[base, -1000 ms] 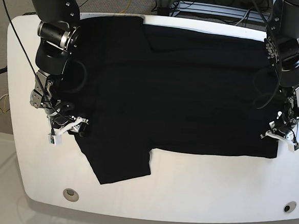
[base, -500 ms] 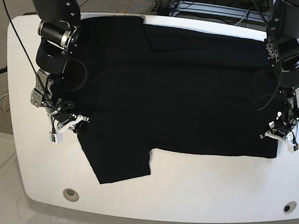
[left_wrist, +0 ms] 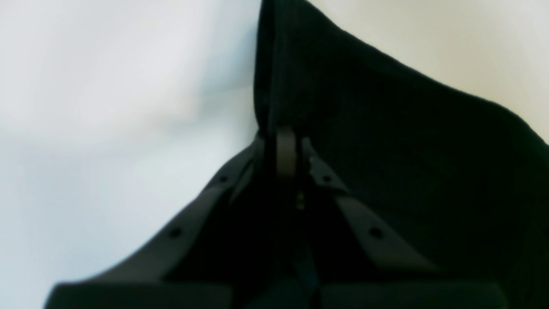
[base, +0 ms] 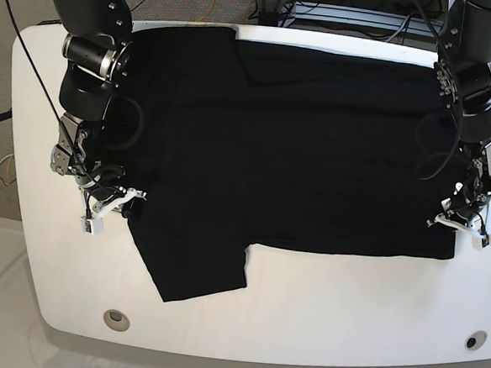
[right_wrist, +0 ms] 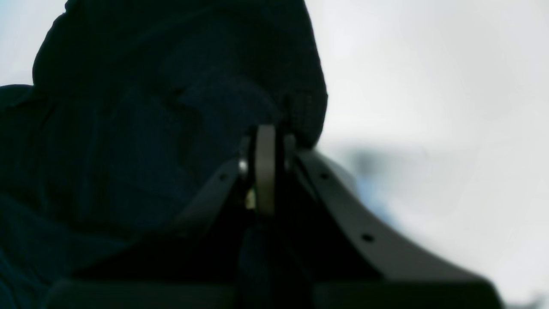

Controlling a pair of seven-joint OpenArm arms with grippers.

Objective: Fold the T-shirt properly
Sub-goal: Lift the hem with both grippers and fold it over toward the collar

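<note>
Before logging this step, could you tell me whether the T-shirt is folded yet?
Not yet: the T-shirt lies spread flat over the table, one sleeve sticking out toward the front edge.

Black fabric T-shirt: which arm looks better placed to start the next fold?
Neither clearly. The left gripper pinches the black fabric T-shirt's near corner; the right gripper pinches the edge by the sleeve. Both are shut on cloth, so lifting together seems likeliest.

Bright, even light; blurred wrist views
</note>
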